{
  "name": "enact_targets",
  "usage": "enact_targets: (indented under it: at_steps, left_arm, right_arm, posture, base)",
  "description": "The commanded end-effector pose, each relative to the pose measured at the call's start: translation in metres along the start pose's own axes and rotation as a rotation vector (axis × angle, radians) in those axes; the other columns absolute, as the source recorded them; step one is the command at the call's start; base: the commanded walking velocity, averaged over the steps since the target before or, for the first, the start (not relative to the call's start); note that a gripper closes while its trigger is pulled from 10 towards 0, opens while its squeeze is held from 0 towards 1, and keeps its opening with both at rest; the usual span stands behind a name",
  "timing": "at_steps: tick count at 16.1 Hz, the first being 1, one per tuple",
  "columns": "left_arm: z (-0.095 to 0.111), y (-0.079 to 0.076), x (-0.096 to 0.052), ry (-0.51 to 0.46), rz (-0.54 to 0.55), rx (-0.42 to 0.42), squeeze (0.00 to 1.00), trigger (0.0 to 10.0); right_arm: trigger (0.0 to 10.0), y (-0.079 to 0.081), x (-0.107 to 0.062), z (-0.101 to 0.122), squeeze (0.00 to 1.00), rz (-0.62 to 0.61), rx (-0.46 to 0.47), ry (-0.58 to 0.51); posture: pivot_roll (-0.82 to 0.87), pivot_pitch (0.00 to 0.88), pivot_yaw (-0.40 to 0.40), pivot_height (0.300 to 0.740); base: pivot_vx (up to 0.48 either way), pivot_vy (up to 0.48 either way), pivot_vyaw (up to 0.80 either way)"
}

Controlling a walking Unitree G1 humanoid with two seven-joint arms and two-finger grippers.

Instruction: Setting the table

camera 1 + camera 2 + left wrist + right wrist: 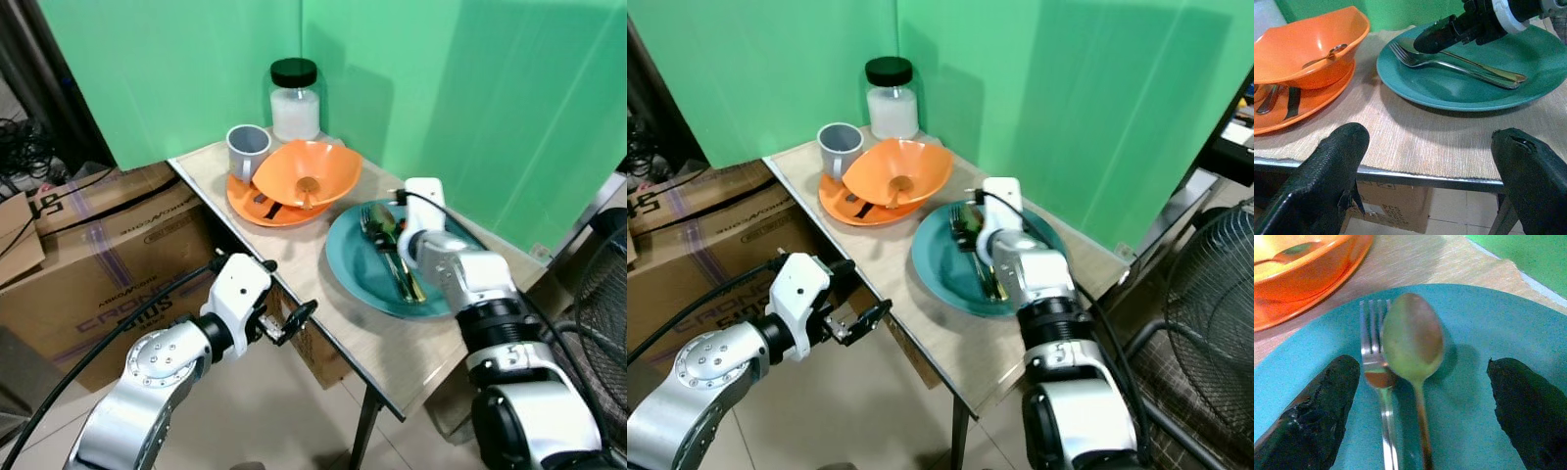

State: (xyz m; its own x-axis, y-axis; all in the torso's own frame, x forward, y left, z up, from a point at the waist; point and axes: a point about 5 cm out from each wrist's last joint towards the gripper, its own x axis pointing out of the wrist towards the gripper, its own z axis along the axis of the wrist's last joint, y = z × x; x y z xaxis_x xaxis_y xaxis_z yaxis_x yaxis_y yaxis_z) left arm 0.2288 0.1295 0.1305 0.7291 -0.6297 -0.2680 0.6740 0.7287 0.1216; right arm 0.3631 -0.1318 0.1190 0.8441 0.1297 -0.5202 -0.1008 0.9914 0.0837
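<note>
- Fork (1376, 377) and spoon (1413, 340): shiny, smooth metal.
- Teal plate (1459, 90): smooth and glossy.
- Orange bowl (307, 174) and orange plate (245, 206): smooth, looks like plastic, slight sheen.
- Table (1415, 147): matt, finely grained wood-look top with a metal edge.
- Jar (295, 100): clear, with a black lid.
- Cup (247, 149): grey and matt.
- Boxes (98, 264): brown cardboard.
- Right gripper (1420, 406) fingers (1312, 416): black, rough, matt.

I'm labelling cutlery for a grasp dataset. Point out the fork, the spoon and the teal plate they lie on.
fork (1373, 347): right wrist view, on its tines.
spoon (1413, 335): right wrist view, middle of its bowl.
teal plate (1459, 88): left wrist view, bare inner surface.
</note>
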Motion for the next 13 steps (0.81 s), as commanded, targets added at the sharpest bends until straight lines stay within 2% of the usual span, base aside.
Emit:
enact_targets:
  at_steps: [1,4,5,6,9,11,13]
  left_arm:
    - [0.005,0.003,-0.002,-0.016,-0.002,0.013,0.00,10.0]
    - [0.004,0.003,-0.001,-0.012,-0.009,0.015,0.00,10.0]
    - [0.005,0.003,0.000,-0.013,-0.014,0.016,0.00,10.0]
    - [0.005,0.004,0.000,-0.012,-0.016,0.016,0.00,10.0]
    - [0.005,0.004,0.001,-0.011,-0.023,0.015,0.00,10.0]
    - [0.004,0.003,0.001,-0.010,-0.026,0.013,0.00,10.0]
    - [0.004,0.002,0.001,-0.011,-0.032,0.008,0.00,10.0]
  right_arm:
    - [10.0,-0.002,0.000,0.006,0.00,0.004,0.030,-0.020]
    - [9.8,-0.014,0.003,0.006,0.00,-0.029,0.039,-0.007]
    - [9.2,-0.017,0.004,0.003,0.00,-0.035,0.028,0.009]
    - [9.6,-0.017,0.004,-0.001,0.00,-0.024,0.012,0.033]
    - [10.0,-0.016,0.004,-0.009,0.00,0.000,-0.006,0.072]
    - [10.0,-0.017,0.004,-0.011,0.00,0.015,-0.003,0.083]
    - [9.4,-0.016,0.003,-0.013,0.00,0.032,-0.008,0.104]
  posture:
    - [0.14,0.000,0.018,0.740]
    - [0.13,0.000,0.027,0.740]
    - [0.13,0.000,0.029,0.740]
    - [0.12,0.000,0.032,0.740]
    - [0.12,0.000,0.034,0.740]
    - [0.12,0.000,0.034,0.740]
    - [0.12,0.000,0.036,0.740]
  base:
    - [0.000,0.000,0.00]
    - [0.000,0.000,0.00]
    - [0.000,0.000,0.00]
    - [0.000,0.000,0.00]
    - [0.000,0.000,0.00]
    - [0.000,0.000,0.00]
    - [0.000,0.000,0.00]
